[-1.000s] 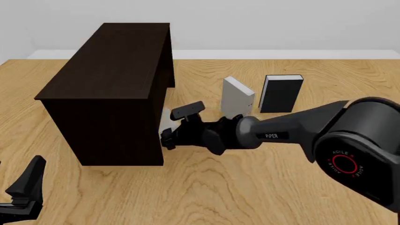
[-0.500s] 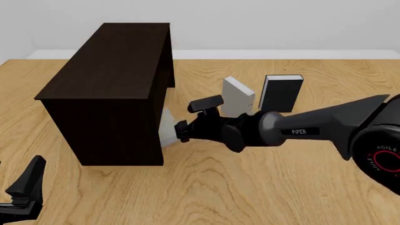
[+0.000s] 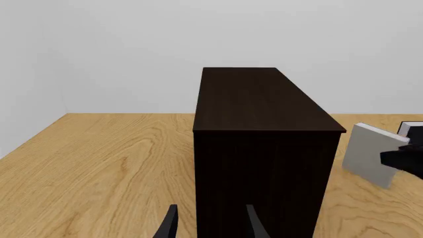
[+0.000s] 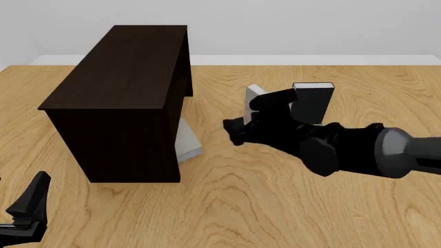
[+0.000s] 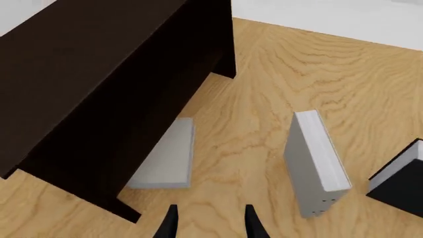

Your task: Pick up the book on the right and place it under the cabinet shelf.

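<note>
The very dark brown cabinet (image 4: 117,72) stands at the left; it also shows in the left wrist view (image 3: 264,99) and the right wrist view (image 5: 86,74). A light grey book (image 4: 187,142) lies flat on the table at the cabinet's right foot, one edge tucked under it (image 5: 165,156). My right gripper (image 4: 233,132) is open and empty, a short way right of that book (image 5: 208,223). My left gripper (image 4: 31,204) is open and empty at the near left, pointing at the cabinet (image 3: 210,225).
A second light grey book (image 5: 314,163) with tiny dots on its cover edge stands upright right of the cabinet, partly behind my right gripper (image 4: 253,95). A black-covered book (image 4: 313,101) stands just right of it. The table's back edge meets a white wall.
My right gripper let go of the grey book at the cabinet's foot and drew back to the right. The book went from tilted to lying flat. The left arm has not moved.
</note>
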